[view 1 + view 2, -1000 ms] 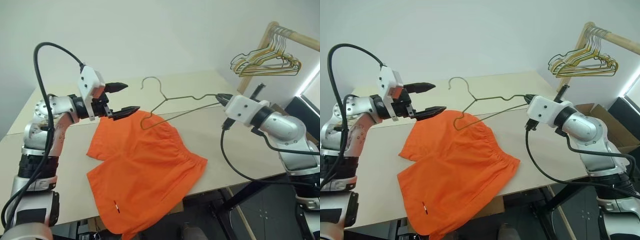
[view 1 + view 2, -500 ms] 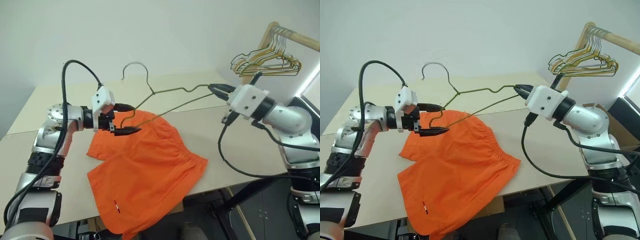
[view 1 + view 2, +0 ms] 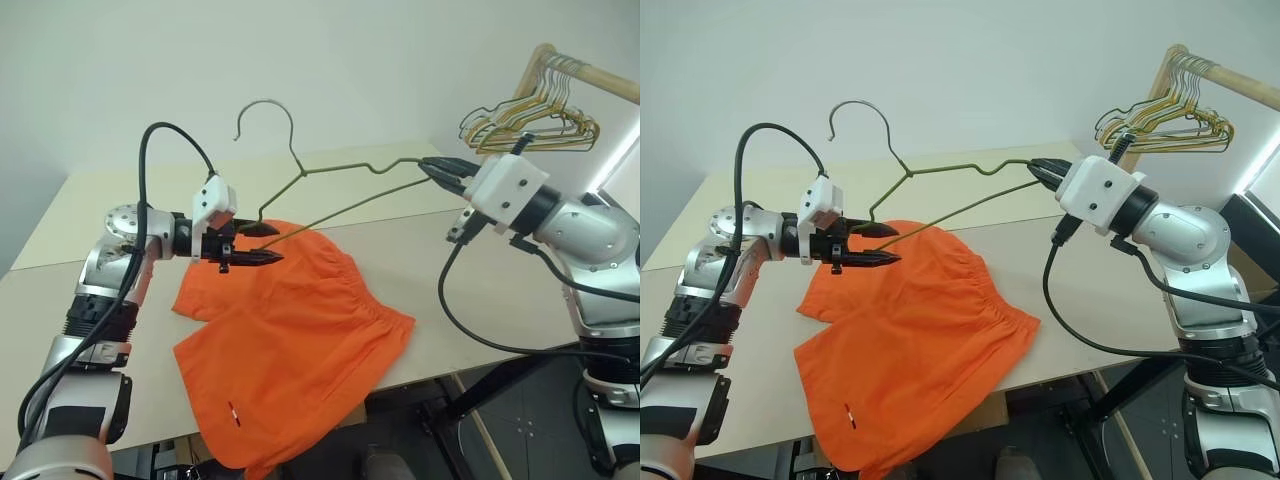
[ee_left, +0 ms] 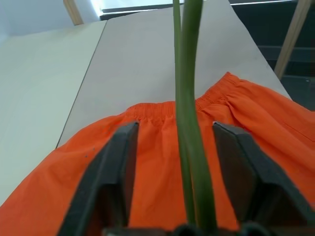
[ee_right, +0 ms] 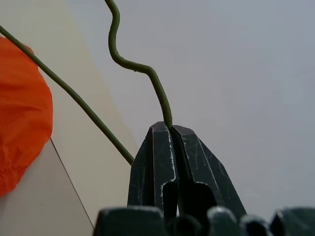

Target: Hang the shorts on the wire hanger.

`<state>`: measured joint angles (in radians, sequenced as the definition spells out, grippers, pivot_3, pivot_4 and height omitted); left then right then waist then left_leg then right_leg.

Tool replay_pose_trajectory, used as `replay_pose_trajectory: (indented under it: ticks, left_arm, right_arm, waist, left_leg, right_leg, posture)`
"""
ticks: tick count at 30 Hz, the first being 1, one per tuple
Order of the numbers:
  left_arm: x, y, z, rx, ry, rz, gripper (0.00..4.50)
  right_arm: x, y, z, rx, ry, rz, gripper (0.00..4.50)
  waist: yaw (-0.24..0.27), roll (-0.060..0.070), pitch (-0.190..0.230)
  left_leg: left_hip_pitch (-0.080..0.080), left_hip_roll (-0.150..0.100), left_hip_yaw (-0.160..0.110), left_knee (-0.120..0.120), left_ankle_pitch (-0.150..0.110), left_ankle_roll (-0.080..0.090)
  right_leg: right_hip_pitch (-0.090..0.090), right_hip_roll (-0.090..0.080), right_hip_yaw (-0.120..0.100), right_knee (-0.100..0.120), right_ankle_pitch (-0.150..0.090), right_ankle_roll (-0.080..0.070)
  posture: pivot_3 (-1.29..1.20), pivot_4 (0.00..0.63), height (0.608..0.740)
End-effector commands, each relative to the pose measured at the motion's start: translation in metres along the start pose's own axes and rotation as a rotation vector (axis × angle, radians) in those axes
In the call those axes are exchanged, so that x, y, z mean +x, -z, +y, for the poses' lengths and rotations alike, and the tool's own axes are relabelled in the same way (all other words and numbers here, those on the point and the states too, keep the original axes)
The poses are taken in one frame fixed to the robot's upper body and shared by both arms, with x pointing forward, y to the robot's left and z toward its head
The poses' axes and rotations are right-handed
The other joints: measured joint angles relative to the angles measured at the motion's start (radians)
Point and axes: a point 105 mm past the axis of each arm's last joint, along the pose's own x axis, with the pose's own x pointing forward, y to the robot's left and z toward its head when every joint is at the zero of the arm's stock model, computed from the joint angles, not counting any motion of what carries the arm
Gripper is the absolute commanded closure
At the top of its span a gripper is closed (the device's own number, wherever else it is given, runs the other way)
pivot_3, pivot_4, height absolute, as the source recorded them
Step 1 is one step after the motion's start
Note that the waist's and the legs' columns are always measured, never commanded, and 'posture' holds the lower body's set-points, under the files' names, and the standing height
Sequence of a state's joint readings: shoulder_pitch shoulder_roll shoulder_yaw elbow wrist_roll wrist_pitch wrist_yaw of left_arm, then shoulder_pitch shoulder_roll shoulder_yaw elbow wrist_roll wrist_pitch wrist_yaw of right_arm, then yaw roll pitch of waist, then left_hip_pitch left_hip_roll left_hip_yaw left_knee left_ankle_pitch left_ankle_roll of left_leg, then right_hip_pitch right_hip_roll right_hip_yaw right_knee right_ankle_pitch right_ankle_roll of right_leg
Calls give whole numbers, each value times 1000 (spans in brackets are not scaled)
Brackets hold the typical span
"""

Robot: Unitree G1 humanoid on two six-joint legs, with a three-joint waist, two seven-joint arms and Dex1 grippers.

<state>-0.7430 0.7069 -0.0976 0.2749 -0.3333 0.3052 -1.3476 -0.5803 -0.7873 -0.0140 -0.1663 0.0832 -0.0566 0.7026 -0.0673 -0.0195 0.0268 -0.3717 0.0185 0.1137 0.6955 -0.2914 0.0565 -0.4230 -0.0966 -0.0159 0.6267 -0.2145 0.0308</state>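
Note:
The orange shorts (image 3: 300, 340) lie flat on the table (image 3: 450, 270), their lower part hanging over the front edge. The wire hanger (image 3: 302, 172) is held in the air above them, hook up and tilted. My right gripper (image 3: 435, 168) is shut on the hanger's right corner, with the wire pinched between its fingertips (image 5: 170, 128). My left gripper (image 3: 258, 245) is at the hanger's left corner, above the shorts' back leg. In the left wrist view its fingers (image 4: 123, 147) stand apart, and the wire (image 4: 189, 123) runs between them without touching either.
A bunch of gold and green wire hangers (image 3: 530, 125) hangs from a wooden rail (image 3: 590, 75) at the back right, close behind my right arm. The pale table top stretches left of and behind the shorts.
My right gripper lifted the hanger, swinging its hook up and to the left. My left gripper dropped towards the shorts, turned to the hanger's left corner and narrowed its fingers around the wire.

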Motion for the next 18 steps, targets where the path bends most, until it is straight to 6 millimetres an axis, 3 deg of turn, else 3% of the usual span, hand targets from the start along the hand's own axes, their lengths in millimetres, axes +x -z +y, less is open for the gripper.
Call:
replay_pose_trajectory:
  ticks: [1,5,10,14,18]
  left_arm:
    - [-6,-10,4,40,-17,-16,3251]
    - [-7,-10,4,43,-16,-17,4492]
    - [-10,-10,2,60,-16,-2,4492]
    - [-10,-9,2,58,-17,10,4500]
    - [-10,-5,3,53,-23,27,4500]
  right_arm:
    - [-4,-11,-16,-36,43,-30,4500]
    - [-5,-9,-13,-50,18,-22,4500]
    - [-6,-9,-12,-52,6,-24,4500]
    - [-12,-7,-2,-65,-108,-14,3412]
    - [-19,-5,10,-53,-233,7,1952]
  waist:
    - [0,0,0]
    - [0,0,0]
    - [0,0,0]
    - [0,0,0]
    - [3,0,0]
  left_leg:
    - [0,0,0,0,0,0]
    - [0,0,0,0,0,0]
    - [0,0,0,0,0,0]
    - [0,0,0,0,0,0]
    - [0,0,0,1,0,1]
  right_leg:
    - [0,0,0,0,0,0]
    - [0,0,0,0,0,0]
    - [0,0,0,0,0,0]
    - [0,0,0,0,0,0]
    - [0,0,0,0,0,0]
  posture:
    - [-60,0,740]
    - [-58,0,740]
    - [-56,0,740]
    - [-56,0,740]
    - [-56,0,740]
